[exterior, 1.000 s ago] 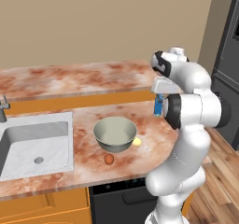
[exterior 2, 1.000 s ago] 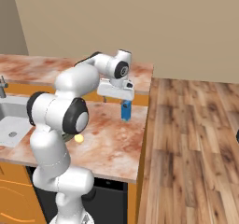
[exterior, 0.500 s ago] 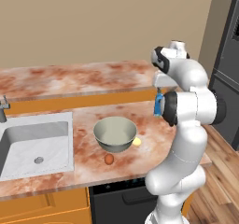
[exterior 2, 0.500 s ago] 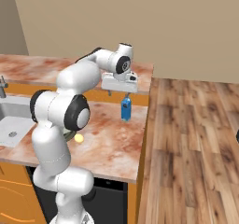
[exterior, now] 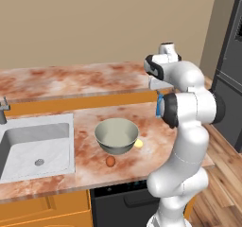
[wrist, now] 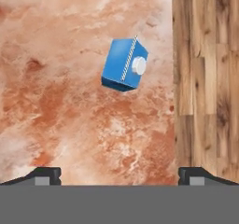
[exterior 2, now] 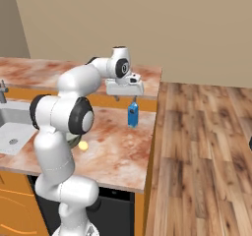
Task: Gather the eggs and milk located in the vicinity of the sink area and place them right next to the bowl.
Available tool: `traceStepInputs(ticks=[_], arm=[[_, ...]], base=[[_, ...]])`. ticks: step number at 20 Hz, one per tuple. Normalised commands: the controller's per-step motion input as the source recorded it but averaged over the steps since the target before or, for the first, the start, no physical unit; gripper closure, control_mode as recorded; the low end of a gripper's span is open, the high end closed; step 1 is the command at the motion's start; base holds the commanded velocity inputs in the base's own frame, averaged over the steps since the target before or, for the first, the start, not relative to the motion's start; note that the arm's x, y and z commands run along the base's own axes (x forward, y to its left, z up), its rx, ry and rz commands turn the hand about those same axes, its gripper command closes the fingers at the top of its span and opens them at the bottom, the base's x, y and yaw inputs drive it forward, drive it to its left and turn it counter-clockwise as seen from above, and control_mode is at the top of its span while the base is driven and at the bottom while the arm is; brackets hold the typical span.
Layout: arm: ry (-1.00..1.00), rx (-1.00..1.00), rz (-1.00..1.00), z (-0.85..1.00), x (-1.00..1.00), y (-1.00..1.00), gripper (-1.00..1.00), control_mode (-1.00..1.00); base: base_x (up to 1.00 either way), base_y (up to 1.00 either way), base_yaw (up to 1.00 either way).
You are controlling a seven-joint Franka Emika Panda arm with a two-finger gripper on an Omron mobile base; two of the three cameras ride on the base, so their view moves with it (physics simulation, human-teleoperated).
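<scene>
in the left base view, the bowl (exterior: pixel 116 135) is sitting mid-frame on the worktop (exterior: pixel 90 162), the reddish-brown egg (exterior: pixel 110 161) just below it and the pale yellow egg (exterior: pixel 138 144) touching its right rim, so the eggs look placed. in the right base view, the milk (exterior 2: pixel 133 114) is standing upright at centre, well apart from the bowl, under the jaws. in the hand view, the blue carton is showing its white cap, the jaws spread wide and empty.

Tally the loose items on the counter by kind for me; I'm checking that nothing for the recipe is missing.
Eggs: 2, one reddish-brown, one pale yellow
Milk carton: 1
Bowl: 1
Total: 4
</scene>
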Motion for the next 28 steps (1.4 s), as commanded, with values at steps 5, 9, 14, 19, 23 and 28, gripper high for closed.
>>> traceStepInputs(ticks=[5, 9, 14, 19, 23, 28], arm=[[-0.01, 0.06, -0.14, -0.10, 0.25, -0.20, -1.00, -1.00], [0.00, 0.02, -0.13, -0.02, 0.22, -0.10, -1.00, -1.00], [-0.04, 0.00, -0.09, -0.05, 0.23, -0.02, -1.00, -1.00], [-0.03, 0.00, -0.03, -0.17, 0.24, 0.00, -1.00, -1.00], [0.00, 0.01, 0.00, -0.12, 0.25, 0.00, -1.00, -1.00], [0.00, 0.00, 0.00, -0.15, 0.36, -0.04, -1.00, -1.00]], base=[[0.00, 0.00, 0.00], [0.00, 0.00, 0.00], [0.00, 0.00, 0.00], [0.00, 0.00, 0.00], [0.00, 0.00, 0.00], [0.00, 0.00, 0.00]])
